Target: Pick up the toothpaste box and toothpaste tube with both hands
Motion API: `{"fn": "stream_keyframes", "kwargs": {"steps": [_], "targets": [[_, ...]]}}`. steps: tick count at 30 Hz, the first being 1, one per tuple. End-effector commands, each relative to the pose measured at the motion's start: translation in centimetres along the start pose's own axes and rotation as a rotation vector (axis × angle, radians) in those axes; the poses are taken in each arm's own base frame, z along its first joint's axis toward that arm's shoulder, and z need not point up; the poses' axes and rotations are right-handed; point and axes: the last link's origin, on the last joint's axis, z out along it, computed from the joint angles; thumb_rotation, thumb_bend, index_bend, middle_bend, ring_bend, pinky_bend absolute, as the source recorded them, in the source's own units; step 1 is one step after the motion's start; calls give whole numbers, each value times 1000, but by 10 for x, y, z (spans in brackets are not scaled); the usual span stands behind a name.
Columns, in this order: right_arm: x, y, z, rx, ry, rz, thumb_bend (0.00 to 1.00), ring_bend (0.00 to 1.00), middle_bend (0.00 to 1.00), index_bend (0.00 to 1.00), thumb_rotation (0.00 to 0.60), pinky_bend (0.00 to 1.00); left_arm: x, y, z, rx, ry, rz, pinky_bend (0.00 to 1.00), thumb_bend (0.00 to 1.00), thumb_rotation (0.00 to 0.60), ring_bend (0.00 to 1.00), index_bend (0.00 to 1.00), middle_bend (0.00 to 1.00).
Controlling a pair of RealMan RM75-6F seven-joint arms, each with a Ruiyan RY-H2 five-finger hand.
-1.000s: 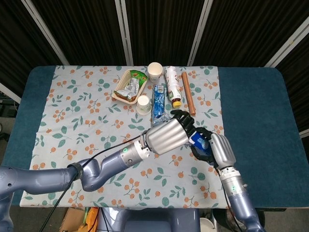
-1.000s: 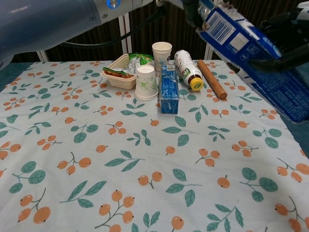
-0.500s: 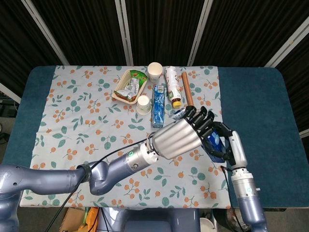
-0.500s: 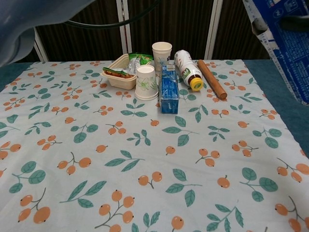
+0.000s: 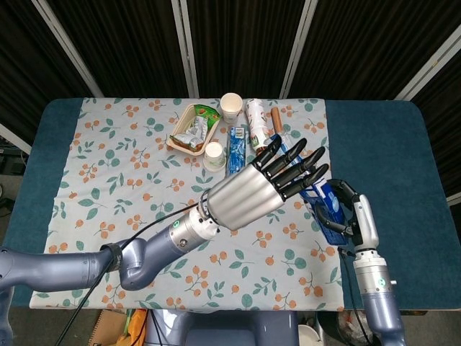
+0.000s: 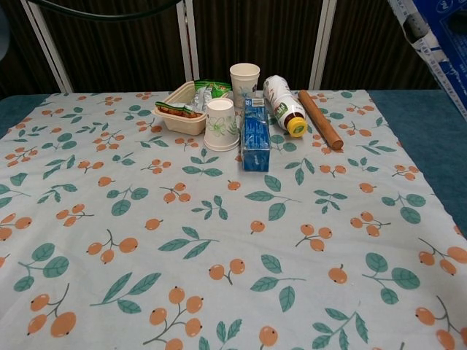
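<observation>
My right hand [image 5: 353,214] grips a long blue toothpaste box [image 5: 325,200] off the right edge of the cloth. In the chest view the box [image 6: 438,36] hangs high at the top right, its open end dark inside. The white-and-blue far end of the box [image 5: 288,148] peeks out behind the fingers of my left hand. That left hand [image 5: 256,194] floats above the table centre, seen from the back, its black fingers straight and spread with nothing seen in them. I can make out no tube. The chest view shows only a dark fingertip of my right hand.
At the back of the floral cloth [image 6: 146,219] stand a tray of wrappers [image 6: 175,109], two paper cups [image 6: 244,76] [image 6: 221,124], a second blue carton [image 6: 255,135], a lying yellow-capped bottle [image 6: 281,102] and a brown stick [image 6: 319,117]. Blue table [image 5: 382,144] borders the cloth.
My left hand has come off the box, moved up, and its fingers have spread straight. The box has risen higher and further right in the chest view.
</observation>
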Motion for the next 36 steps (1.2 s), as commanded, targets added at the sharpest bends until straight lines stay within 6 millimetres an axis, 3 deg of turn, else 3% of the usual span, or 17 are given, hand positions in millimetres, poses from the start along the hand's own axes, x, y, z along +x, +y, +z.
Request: {"fn": "stream_keyframes", "kwargs": {"steps": [1,6,9,19,25,34,36], "targets": [[0,-2,0,6,-2,36,408,453,511,442,600,453,2,0,-3,15,5,-21,264,0,600,118,0,38],[6,-7,2,47,22,141,407,453,511,442,600,453,5,-5,-30,56,-11,-72,264,0,600,118,0,39],[15,-11,4,73,51,215,407,453,511,442,600,453,5,-18,-63,93,-47,-82,264,0,600,118,0,39],[48,-34,8,202,108,373,408,454,512,442,600,453,2,-67,-228,292,-302,-87,264,0,600,118,0,41],[67,-52,4,285,170,465,407,453,511,433,600,453,-4,-77,-313,413,-468,-95,264,0,600,118,0,41],[85,-67,0,340,211,512,407,442,511,407,600,453,-2,-64,-392,488,-597,-129,227,0,600,118,0,34],[88,-69,-1,338,210,514,408,420,511,375,600,447,1,-62,-394,484,-578,-140,224,0,600,118,0,32]]}}
